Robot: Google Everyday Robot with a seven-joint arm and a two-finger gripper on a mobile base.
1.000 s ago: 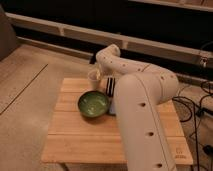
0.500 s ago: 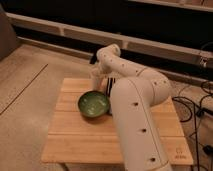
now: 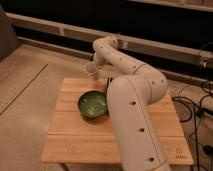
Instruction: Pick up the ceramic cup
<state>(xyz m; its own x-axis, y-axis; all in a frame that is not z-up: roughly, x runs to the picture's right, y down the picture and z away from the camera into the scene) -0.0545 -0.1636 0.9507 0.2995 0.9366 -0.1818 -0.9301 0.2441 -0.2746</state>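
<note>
The ceramic cup (image 3: pixel 91 70) is small, pale beige and cylindrical. It hangs just over the far edge of the wooden table (image 3: pixel 75 135), at the table's back left. My gripper (image 3: pixel 95 65) reaches down from the white arm's wrist and is shut on the cup, holding it upright slightly above the tabletop. The arm's big white body fills the right middle of the view and hides part of the table behind it.
A wide green bowl (image 3: pixel 93 104) sits on the table just in front of the cup. Dark cables (image 3: pixel 200 102) lie on the floor at the right. A low ledge and a dark wall (image 3: pixel 50 25) run behind the table.
The wrist has risen a little and the cup has come up with it, off the tabletop. The bowl has not moved.
</note>
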